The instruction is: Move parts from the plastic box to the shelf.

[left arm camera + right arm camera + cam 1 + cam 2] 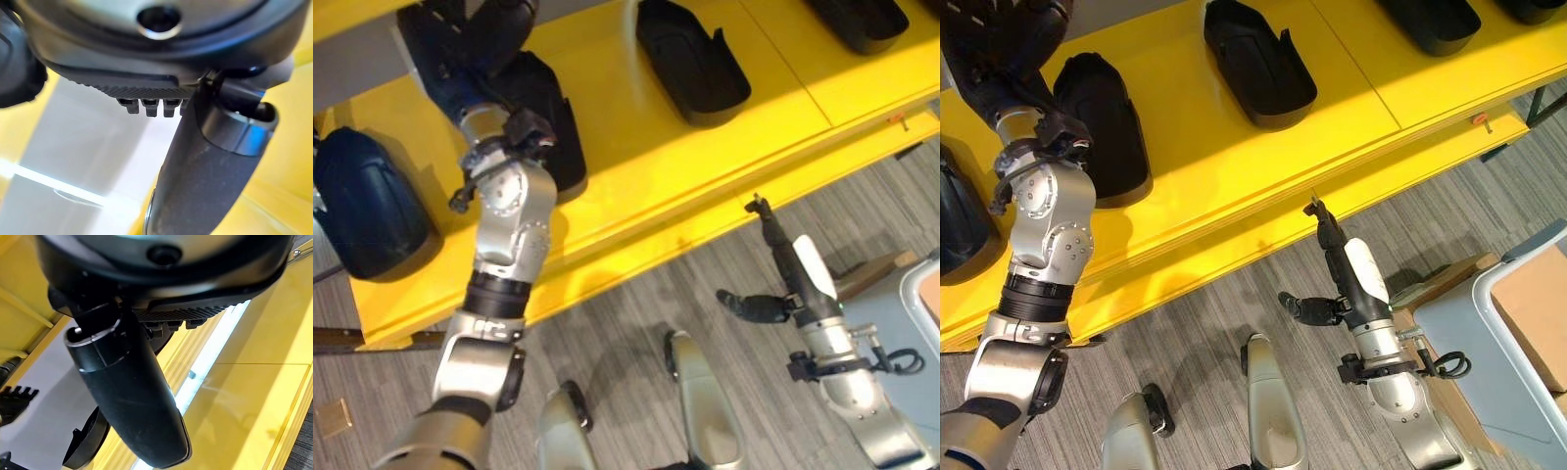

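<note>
Left eye view, looking down: the robot's left arm reaches up over the yellow shelf, its left hand dark against a black moulded part that lies on the shelf board. The fingers are spread open, not curled round that part; the left wrist view gives the thumb close up and little else. Three more dark parts sit on the same board: one at the shelf's left end, one past the middle and one at the far right, all well apart from each other. The right hand hangs low over the grey floor, just off the shelf's front edge, fingers straight and relaxed and carrying nothing. A pale plastic box stands at the robot's right with a brown carton in it.

Judged from this, the placing step is near its end at the left hand, and the risk is there: the part under that hand lies well back from the front lip, but a withdrawal that drags the fingers could pull it out of place. The free right hand is also near the shelf front, and a careless swing toward the box could clip it.
</note>
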Tool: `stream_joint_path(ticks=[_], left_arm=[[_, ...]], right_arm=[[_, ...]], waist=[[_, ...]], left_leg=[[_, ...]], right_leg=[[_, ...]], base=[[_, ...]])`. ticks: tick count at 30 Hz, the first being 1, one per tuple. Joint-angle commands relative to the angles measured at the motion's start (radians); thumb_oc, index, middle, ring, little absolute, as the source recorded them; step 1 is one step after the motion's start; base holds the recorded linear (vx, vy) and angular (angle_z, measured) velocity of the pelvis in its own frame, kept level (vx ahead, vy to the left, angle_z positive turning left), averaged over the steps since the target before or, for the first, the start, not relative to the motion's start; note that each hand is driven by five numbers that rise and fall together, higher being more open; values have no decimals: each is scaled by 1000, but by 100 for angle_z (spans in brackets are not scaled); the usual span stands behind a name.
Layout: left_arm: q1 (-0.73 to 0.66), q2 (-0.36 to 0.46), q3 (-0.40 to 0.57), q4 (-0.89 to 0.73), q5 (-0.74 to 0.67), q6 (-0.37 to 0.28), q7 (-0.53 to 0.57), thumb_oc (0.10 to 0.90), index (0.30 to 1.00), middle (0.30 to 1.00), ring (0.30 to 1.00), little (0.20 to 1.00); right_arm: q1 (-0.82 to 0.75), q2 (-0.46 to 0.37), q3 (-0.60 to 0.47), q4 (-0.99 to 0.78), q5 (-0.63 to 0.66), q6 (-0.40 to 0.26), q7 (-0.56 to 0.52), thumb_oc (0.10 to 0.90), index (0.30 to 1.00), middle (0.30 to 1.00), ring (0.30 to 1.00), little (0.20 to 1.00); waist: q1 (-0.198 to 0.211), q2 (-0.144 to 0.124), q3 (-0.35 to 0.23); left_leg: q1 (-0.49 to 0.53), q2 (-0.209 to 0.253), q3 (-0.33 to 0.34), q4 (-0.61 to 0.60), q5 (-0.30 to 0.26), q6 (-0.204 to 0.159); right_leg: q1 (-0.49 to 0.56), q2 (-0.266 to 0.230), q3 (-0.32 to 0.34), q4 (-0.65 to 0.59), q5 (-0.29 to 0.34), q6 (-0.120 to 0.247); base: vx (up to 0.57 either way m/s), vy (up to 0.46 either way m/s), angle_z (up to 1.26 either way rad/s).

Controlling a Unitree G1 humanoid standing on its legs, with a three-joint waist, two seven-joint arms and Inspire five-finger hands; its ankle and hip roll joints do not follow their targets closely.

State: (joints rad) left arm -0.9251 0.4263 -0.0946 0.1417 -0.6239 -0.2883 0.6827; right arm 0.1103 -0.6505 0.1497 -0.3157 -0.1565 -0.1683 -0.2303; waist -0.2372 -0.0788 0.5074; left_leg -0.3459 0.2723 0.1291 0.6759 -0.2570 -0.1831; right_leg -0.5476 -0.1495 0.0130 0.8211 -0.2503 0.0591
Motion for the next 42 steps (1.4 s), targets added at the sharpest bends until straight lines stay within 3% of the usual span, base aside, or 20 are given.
stream_joint_path(ticks=[1,7,16,27,35,42], left_arm=[[-16,88,-26,-103,21,-108,-63,900,1000,1000,1000,1000],[109,117,-16,-191,41,-91,-116,900,1000,1000,1000,1000],[424,131,46,-206,-41,-45,-281,900,1000,1000,1000,1000],[709,46,46,-324,-112,7,-444,900,1000,1000,1000,1000],[791,-9,62,-357,-88,20,-421,900,1000,1000,1000,1000],[777,-39,72,-319,-49,21,-364,900,1000,1000,1000,1000]], right_arm=[[-16,16,-66,-85,-13,-75,-16,900,1000,1000,1000,1000],[-13,20,-79,-86,-12,-74,-3,900,1000,1000,1000,1000],[-3,40,-108,-84,-14,-67,16,900,1000,1000,1000,1000],[11,63,-144,-95,-25,-65,40,900,1000,1000,1000,1000],[12,59,-144,-105,-55,-58,38,900,1000,1000,1000,1000],[7,54,-143,-107,-69,-55,24,900,1000,1000,1000,1000]], waist=[[15,-6,-95],[26,-1,-92],[40,2,-83],[52,-1,-72],[67,-9,-60],[72,-16,-53]], left_leg=[[-12,49,-86,-32,62,-6],[-8,47,-88,-40,66,-4],[4,48,-81,-49,73,-1],[5,48,-75,-51,76,5],[-6,43,-75,-50,80,9],[-13,42,-78,-47,83,10]], right_leg=[[79,-102,54,-118,86,102],[86,-104,52,-121,87,100],[97,-103,56,-139,100,95],[100,-105,57,-155,113,93],[96,-106,54,-158,119,92],[88,-106,56,-155,121,92]], base=[[0,0,0],[0,0,0],[0,0,0],[-2,3,-1],[0,0,0],[0,0,0]])
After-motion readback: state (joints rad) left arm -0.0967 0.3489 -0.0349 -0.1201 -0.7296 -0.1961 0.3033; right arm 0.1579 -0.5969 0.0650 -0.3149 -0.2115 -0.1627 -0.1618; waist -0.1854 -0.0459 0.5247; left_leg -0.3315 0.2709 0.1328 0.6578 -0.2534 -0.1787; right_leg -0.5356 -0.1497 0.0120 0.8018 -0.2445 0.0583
